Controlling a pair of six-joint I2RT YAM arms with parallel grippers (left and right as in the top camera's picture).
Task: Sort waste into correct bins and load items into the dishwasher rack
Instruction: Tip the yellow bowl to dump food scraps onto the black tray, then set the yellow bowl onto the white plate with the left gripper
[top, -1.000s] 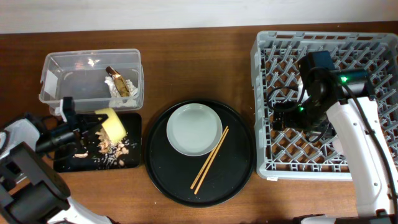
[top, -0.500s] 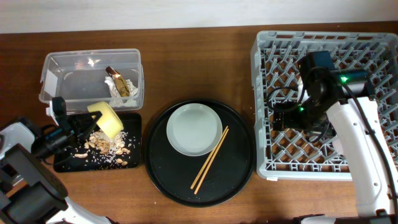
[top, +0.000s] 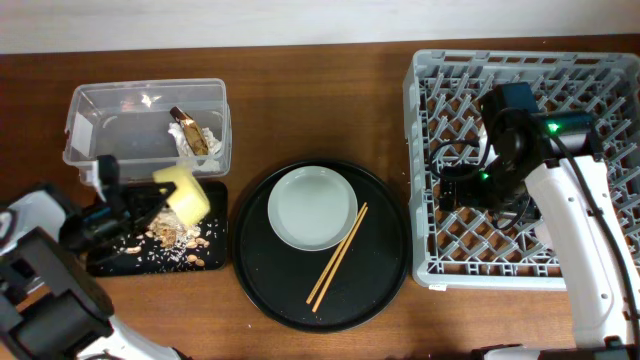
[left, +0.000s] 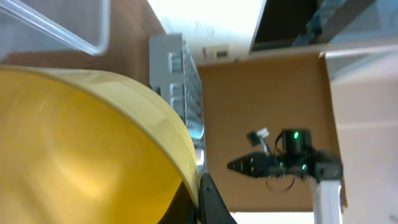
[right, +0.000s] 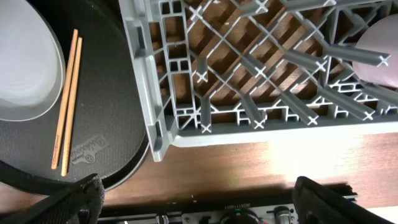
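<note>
The dishwasher rack (top: 520, 60) looks as it did a second ago, with the right gripper (top: 452, 188) parked over it, fingers spread and empty. The plate (top: 312, 208) and chopsticks (top: 338, 257) lie untouched on the round black tray (top: 260, 290). The change is over the shallow black tray (top: 100, 262). The left gripper (top: 150, 198), clamped on the rim of the small yellow bowl (top: 185, 192), has swung it back rightward, tipped, and more food scraps (top: 178, 235) lie scattered beneath. The bowl seems emptied and probably ready for the rack.

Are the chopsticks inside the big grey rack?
No, the wooden chopsticks lie on the round black tray beside the plate.
</note>
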